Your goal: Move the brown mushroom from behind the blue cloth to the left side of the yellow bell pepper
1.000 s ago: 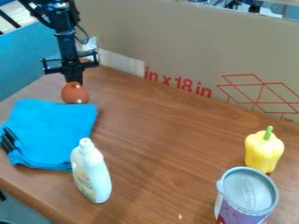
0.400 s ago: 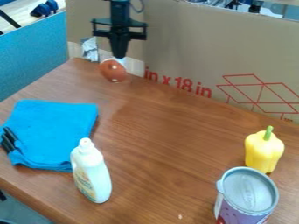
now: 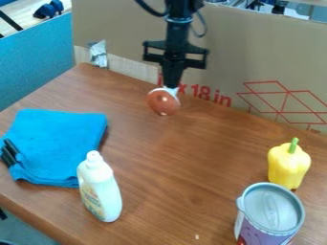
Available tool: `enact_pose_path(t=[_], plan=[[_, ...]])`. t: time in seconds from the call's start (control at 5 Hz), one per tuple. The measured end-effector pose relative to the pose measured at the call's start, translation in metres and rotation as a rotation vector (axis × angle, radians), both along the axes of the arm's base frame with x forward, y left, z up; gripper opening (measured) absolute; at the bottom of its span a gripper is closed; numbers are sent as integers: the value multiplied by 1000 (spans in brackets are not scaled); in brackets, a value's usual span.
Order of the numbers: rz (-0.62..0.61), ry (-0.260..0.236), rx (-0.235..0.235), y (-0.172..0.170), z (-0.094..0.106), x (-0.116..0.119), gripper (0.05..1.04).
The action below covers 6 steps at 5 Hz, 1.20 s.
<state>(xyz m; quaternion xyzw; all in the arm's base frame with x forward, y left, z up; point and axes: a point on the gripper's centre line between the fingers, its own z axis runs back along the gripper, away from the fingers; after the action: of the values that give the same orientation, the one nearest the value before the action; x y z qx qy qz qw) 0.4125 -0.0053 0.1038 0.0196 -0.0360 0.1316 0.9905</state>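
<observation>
The black gripper (image 3: 170,86) hangs over the back middle of the wooden table, shut on a reddish-brown round object (image 3: 163,102) with a white part at its top. The round object is below the fingertips; whether it touches the table I cannot tell. To its left and nearer the camera lies a folded blue cloth (image 3: 60,143) with a black clip-like thing (image 3: 10,152) on its left edge. A white bottle (image 3: 100,189) stands at the cloth's front right corner.
A yellow bell pepper (image 3: 288,164) stands at the right, just behind a lidded can (image 3: 269,214). A cardboard wall (image 3: 211,52) runs along the table's back edge, and a blue panel (image 3: 35,64) rises at the left. The wooden table (image 3: 185,177) lies between.
The gripper has carried the round object up from beside the cloth's back corner and then rightward, and it is now lower than in the previous frame. The cloth, bottle, pepper and can have stayed put.
</observation>
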Motion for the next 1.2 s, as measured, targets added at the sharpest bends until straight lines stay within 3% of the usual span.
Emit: enact_pose_path(t=[0.2,0.4,0.6,0.8,1.2], plan=[[-36,29,8,-37,2,-27,75],[-104,32,5,-63,-4,-33,75],[-147,10,-17,-74,-3,-27,75],[-178,40,-37,-83,-17,-20,75],[-202,55,-66,-103,-26,-24,75]])
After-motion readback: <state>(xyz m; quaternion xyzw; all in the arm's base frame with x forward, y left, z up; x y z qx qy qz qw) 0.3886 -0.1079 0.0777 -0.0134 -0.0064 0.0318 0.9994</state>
